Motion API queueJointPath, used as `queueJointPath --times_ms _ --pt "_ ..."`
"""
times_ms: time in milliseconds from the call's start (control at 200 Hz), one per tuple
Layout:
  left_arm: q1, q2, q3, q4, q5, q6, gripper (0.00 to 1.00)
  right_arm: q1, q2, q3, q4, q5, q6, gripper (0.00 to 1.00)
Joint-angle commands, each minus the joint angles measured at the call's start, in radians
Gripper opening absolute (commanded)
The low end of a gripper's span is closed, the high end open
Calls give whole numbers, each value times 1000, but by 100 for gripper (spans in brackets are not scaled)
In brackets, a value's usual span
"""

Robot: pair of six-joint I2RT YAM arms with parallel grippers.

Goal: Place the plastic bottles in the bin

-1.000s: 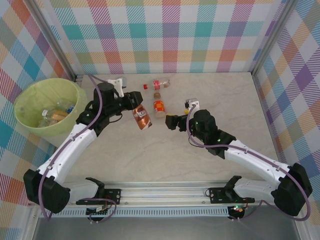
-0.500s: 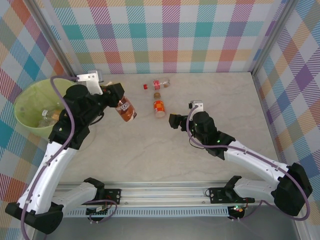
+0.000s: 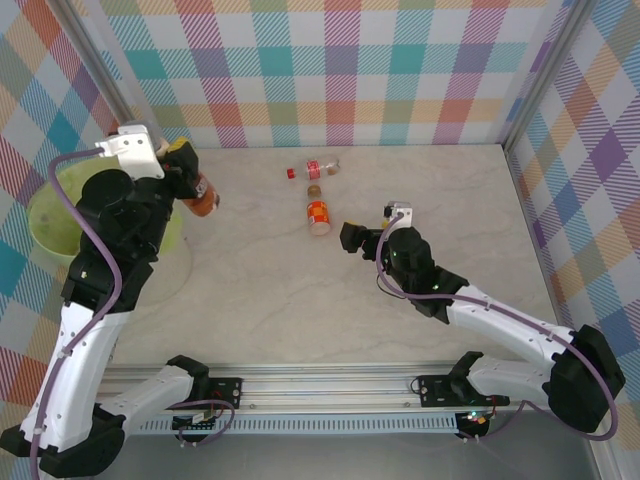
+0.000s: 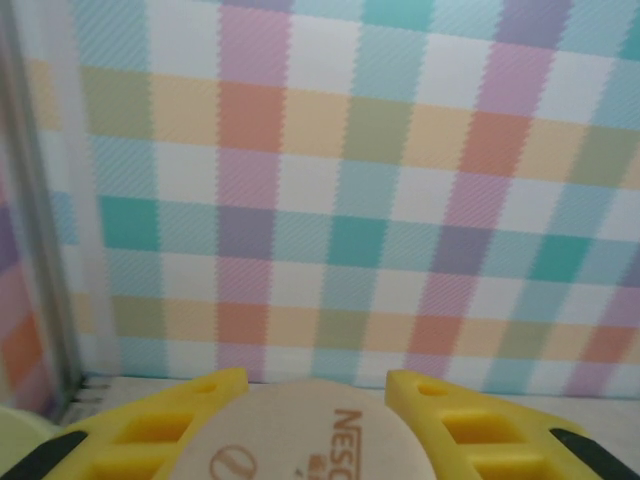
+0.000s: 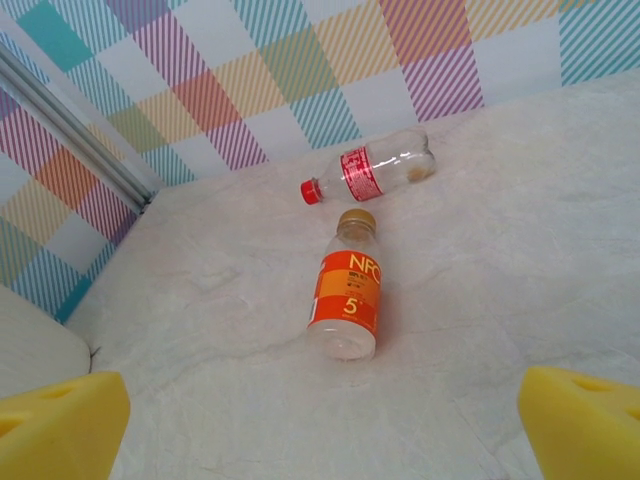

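Left jaws clamping held bottle (image 3: 203, 197) by bin (image 3: 42, 225), right jaws wide, orange-label bottle (image 5: 345, 300), red-label bottle (image 5: 375, 170) ahead

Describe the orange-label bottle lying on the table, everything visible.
The orange-label bottle is small clear plastic with a gold-brown cap and an orange wrap printed NFC and 5 in white; it looks empty. It lies on its side on the pale table, cap toward the far wall, near the red-capped bottle but seemingly apart. Only the table touches it; the open right end effector faces it from the near side.
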Motion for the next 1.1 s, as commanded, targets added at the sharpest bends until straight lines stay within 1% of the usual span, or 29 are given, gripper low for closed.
queueJointPath --times_ms 0,120,280,405,495,645,730,815,915,970,1030,1095 --pt "74 22 28 11 -240 136 39 6 -9 -26 125 17 13 100" --pt "215 38 43 -10 -179 82 39 6 -8 -8 112 -2 -10 100" --pt "379 88 43 -40 -170 36 39 5 -5 30 14 -42 -9 100" --pt "513 150 31 -54 -194 21 40 5 -13 27 1 -55 -1 100" --pt "608 191 46 -94 -141 -22 40 6 -24 20 8 -54 -5 100" --pt "643 249 49 -132 -139 -24 42 6 -40 6 25 -34 5 100" --pt "647 292 72 -188 -188 -18 46 6 -44 -4 34 -23 15 100" --pt "647 322 73 -227 -236 -7 46 6 -50 -5 34 -20 17 100" --pt "647 359 78 -259 -261 -17 48 6 -59 -7 28 -13 19 100" --pt "647 390 107 -300 -253 -34 53 6 -64 -11 29 -8 18 100" --pt "648 422 145 -343 -247 -61 64 6 -69 -16 31 -5 17 100" --pt "647 447 186 -383 -236 -80 71 7 -74 -21 32 -2 19 100"
